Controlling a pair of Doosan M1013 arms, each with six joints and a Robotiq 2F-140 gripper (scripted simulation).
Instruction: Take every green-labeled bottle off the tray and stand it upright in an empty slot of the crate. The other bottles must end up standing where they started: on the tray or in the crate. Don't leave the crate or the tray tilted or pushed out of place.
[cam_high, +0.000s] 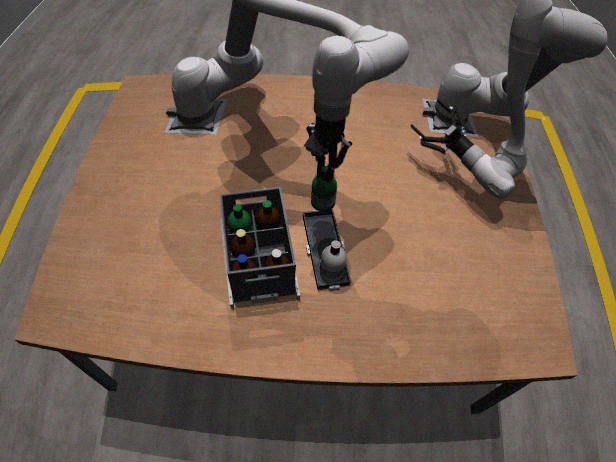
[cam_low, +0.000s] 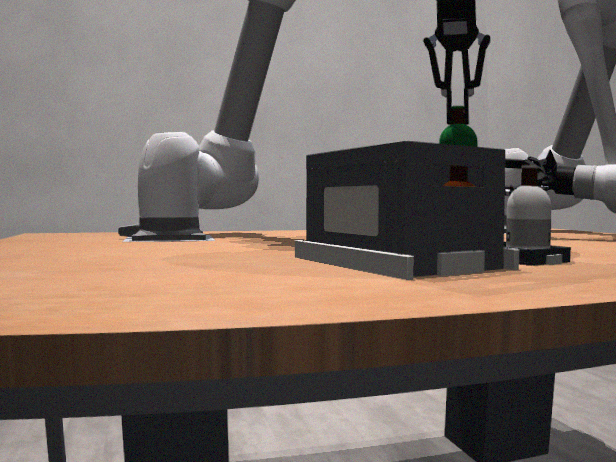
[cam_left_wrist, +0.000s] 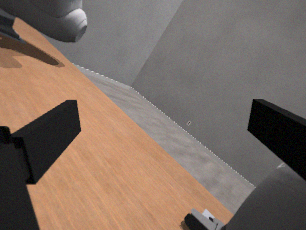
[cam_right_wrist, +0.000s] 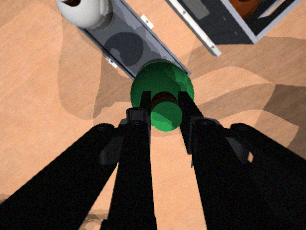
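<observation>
"What is standing on the table?"

"The crate is standing upright, holding five bottles. The tray is lying beside it, carrying a grey bottle."

"And your hands?"

"My left gripper is hanging well apart from the bottles, its fingers spreading wide around nothing. My right gripper is pointing down and clamping the neck of the green bottle."

"Where exactly is that bottle?"

"I'm holding it upright in the air, near the tray's end and outside the crate."
</observation>
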